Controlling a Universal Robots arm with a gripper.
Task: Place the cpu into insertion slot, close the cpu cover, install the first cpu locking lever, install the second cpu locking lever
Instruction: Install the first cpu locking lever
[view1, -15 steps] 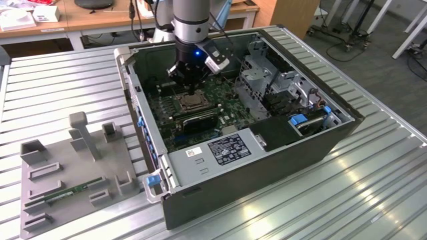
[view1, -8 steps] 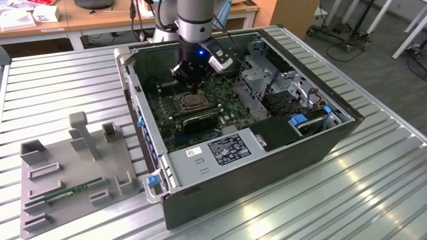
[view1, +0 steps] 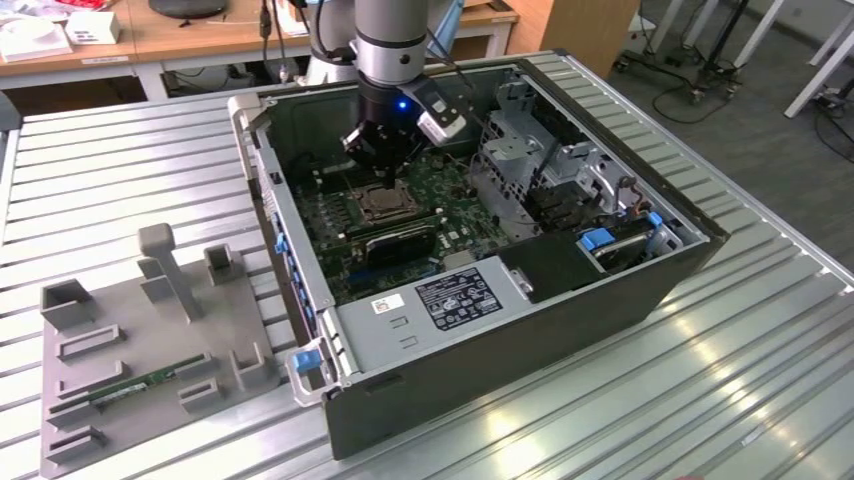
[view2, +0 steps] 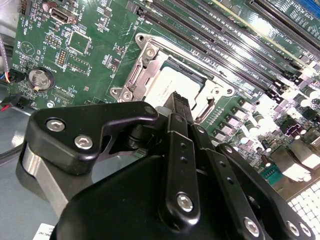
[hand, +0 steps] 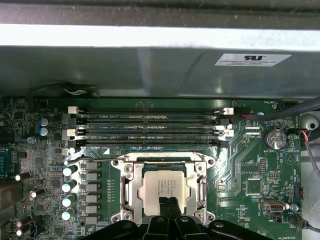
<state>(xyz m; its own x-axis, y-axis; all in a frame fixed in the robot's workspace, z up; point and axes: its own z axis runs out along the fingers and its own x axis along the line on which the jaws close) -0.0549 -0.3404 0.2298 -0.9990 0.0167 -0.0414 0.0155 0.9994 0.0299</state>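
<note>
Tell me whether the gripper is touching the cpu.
Cannot tell. In both wrist views the shut gripper overlaps the cpu, hiding any gap or contact.

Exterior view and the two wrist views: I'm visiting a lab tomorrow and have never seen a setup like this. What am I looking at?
The exterior view comes from a camera standing off the machine. It shows a grey robot arm pointing down into an open computer case that lies on a ribbed metal table. On the exterior view's left sits a grey holder tray with a green memory stick in it. Both wrist views come from cameras riding on the arm, looking past its black end effector at the green motherboard. The silvery square is the cpu, sitting in its socket. The cpu cover, a silver frame, appears to lie down around it. The end effector is shut, holding nothing, its tip right over the cpu.
</note>
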